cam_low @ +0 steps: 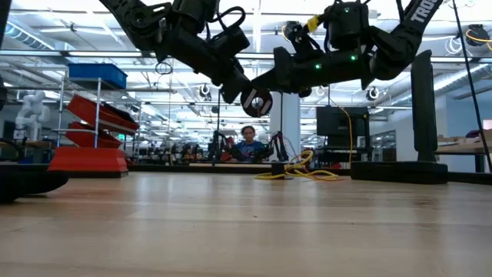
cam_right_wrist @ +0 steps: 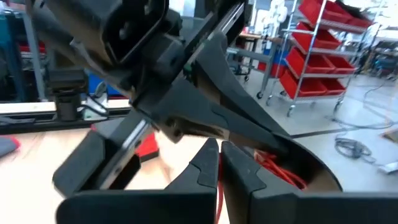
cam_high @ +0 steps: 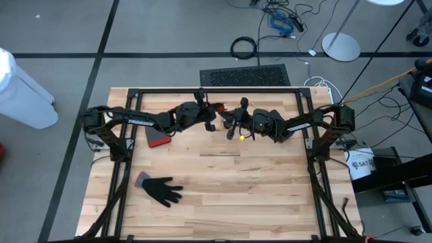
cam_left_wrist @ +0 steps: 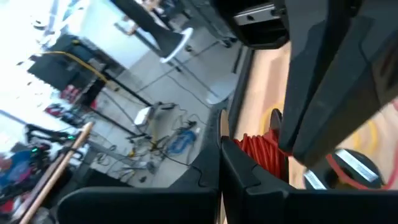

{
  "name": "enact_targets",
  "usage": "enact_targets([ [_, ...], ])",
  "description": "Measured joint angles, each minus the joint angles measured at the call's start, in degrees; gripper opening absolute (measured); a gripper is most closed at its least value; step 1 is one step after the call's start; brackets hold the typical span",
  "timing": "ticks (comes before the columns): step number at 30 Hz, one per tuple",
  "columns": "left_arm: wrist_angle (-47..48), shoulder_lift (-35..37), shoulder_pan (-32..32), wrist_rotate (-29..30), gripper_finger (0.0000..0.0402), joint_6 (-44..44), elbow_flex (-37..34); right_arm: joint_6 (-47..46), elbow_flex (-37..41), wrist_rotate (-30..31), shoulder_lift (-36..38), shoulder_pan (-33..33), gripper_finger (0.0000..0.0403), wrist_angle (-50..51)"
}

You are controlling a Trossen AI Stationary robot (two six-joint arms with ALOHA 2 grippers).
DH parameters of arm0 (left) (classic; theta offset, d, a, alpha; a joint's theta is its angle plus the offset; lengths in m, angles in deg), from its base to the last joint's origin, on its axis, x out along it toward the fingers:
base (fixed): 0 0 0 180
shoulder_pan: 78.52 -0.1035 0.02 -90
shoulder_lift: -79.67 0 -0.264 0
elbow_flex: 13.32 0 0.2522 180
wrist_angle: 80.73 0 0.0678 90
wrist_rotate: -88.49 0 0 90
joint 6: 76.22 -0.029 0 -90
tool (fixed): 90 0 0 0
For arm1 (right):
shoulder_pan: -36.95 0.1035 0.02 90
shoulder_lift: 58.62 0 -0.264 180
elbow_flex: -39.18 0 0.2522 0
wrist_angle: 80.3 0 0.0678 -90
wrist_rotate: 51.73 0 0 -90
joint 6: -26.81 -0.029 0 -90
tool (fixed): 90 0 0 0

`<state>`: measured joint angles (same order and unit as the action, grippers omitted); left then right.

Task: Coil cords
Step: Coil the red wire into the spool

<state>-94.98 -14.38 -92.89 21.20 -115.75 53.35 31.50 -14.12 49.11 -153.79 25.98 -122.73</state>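
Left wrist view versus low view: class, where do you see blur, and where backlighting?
Left wrist view: motion-smeared, the left gripper and red cord soft. Low view: bright ceiling lights behind turn both arms into dark silhouettes; the yellow cord on the table stays readable.

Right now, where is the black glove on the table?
In the high view, the black glove lies on the table's left near side, below the red pad, apart from both arms.

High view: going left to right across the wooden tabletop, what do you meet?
Black glove → red tray → left gripper → yellow-orange cord → right gripper.
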Motion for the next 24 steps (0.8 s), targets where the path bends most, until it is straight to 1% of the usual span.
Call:
enact_targets([
  [4,-4.99,-1.13,-0.04,1.31,0.0,1.48,-0.08,2.3,-0.42,1.41,0.06,0.03,0.0,-0.17],
  [8,-9.15,-1.35,-0.07,2.56,0.0,2.69,-0.09,4.83,-0.55,1.34,0.21,0.09,0.0,-1.31],
  [10,-11.11,-1.35,-0.2,4.93,0.0,2.75,-0.07,5.62,-0.6,0.13,0.22,0.39,0.0001,-1.73],
  [13,-11.6,-1.33,-0.59,7.67,0.0,2.65,-0.07,8.08,-0.56,2.76,0.17,1.02,0.0001,-2.44],
  [15,-11.69,-1.33,-0.71,8.08,0.0,2.69,-0.07,9.79,-0.56,4.79,0.17,1.21,0.0001,-3.11],
  [24,-17.2,-1.33,-0.98,6.8,0.0,3.19,-0.04,10.11,-0.47,5.56,0.15,1.29,0.0001,-3.19],
])
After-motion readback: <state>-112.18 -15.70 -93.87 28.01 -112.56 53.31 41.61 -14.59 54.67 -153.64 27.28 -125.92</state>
